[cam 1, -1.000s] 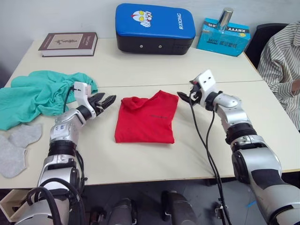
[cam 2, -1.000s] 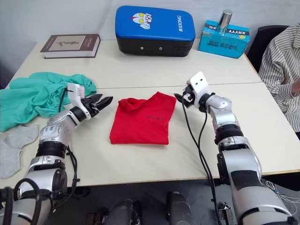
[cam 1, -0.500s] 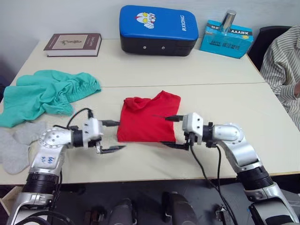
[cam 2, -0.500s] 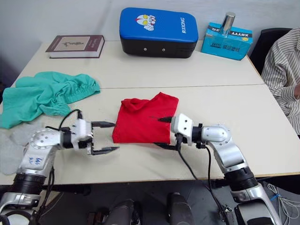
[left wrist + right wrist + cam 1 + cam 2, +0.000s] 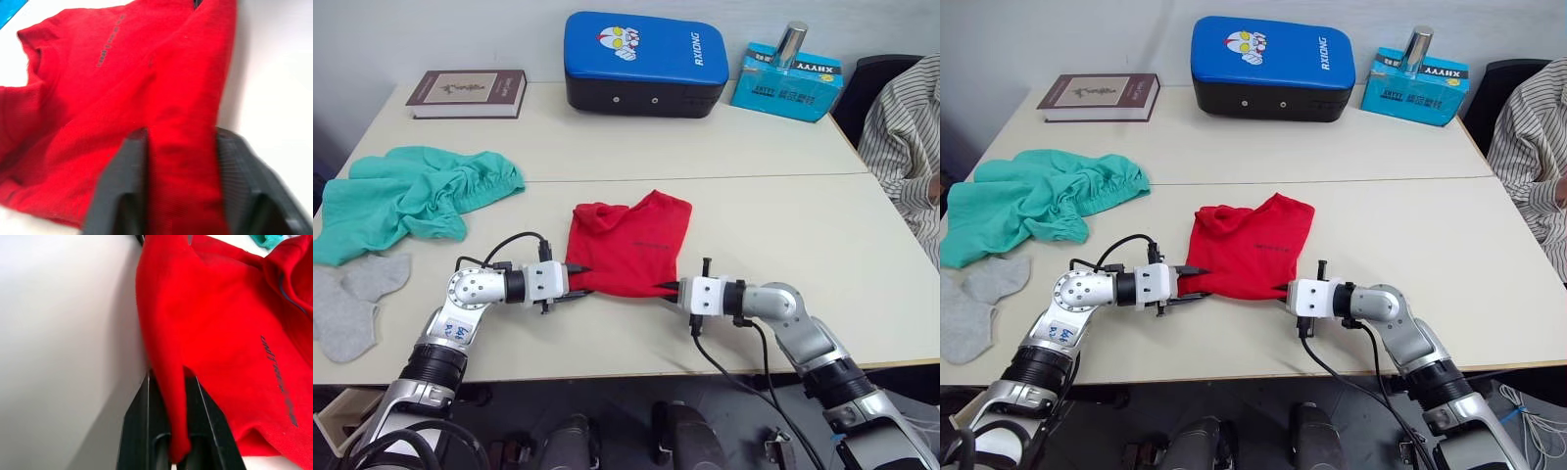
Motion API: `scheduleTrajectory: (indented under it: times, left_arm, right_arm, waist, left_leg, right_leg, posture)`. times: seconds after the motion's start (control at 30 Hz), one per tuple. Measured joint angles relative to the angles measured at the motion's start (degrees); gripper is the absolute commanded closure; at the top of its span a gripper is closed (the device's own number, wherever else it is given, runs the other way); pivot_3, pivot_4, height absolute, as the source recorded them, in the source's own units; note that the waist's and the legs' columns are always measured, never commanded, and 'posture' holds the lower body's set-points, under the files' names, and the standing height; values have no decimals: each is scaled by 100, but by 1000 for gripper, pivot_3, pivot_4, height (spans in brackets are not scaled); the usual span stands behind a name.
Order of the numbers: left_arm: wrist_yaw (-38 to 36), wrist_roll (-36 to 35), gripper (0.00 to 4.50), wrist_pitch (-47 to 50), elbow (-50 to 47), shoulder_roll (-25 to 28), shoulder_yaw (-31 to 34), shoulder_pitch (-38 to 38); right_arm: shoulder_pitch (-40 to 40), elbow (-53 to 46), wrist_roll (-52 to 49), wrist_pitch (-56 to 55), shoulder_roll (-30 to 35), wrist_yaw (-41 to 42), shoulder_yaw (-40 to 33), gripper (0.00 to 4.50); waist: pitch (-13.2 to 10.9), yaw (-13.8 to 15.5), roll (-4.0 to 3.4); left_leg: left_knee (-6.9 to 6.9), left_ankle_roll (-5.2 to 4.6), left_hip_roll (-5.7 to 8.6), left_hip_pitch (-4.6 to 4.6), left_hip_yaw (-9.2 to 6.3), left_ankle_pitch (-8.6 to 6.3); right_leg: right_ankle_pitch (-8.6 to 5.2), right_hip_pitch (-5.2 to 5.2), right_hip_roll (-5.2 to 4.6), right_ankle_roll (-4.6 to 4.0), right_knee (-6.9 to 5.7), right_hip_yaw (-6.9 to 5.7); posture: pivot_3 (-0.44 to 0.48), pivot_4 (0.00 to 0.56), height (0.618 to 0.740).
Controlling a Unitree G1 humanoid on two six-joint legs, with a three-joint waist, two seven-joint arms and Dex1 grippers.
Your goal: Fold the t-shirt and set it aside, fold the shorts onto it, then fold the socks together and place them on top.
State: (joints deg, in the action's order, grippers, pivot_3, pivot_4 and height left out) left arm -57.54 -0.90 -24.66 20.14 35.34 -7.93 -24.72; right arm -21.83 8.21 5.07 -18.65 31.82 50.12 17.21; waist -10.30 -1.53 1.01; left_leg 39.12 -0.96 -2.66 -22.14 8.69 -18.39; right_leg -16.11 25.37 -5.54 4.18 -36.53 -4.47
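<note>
It looked like an office or lab: plain pale tables (image 5: 607, 147) pushed together, a book (image 5: 466, 92), a black chair (image 5: 862, 83) against a bare wall.

Both arms low over table, forearms angled inward, wrists level. Left gripper (image 5: 576, 282) at t-shirt (image 5: 628, 240) near-left corner, fingers (image 5: 128, 181) closing on hem. Right gripper (image 5: 668, 289) at near-right corner, fingers (image 5: 138, 431) clamped on fabric edge.
</note>
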Motion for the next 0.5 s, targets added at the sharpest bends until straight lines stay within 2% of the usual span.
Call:
scheduleTrajectory:
  times: [0.07,0.3,0.5]
  left_arm:
    - [-35,-98,4482,24,-254,97,5,238]
    - [-139,-634,4482,784,-1813,427,92,1400]
    - [-215,-984,4482,1211,-2731,743,244,2131]
  right_arm:
    - [214,-216,-37,-19,125,-18,-37,4500]
    - [1409,-1554,-335,430,543,73,-193,4500]
    - [2003,-2284,-475,849,817,155,-195,4500]
  waist:
    - [0,-1,-1]
    - [0,2,0]
    - [1,2,0]
  left_leg:
    - [-2,1,-4,-1,-1,-1]
    - [-2,-1,-4,-1,-6,-4]
    - [-2,-1,-4,7,-14,-5]
  right_leg:
    - [0,0,2,0,-9,-1]
    - [0,-4,-2,-1,10,2]
    - [-4,-11,-3,-7,10,5]
  posture:
    - [0,150,740]
    - [0,150,740]
    - [0,150,740]
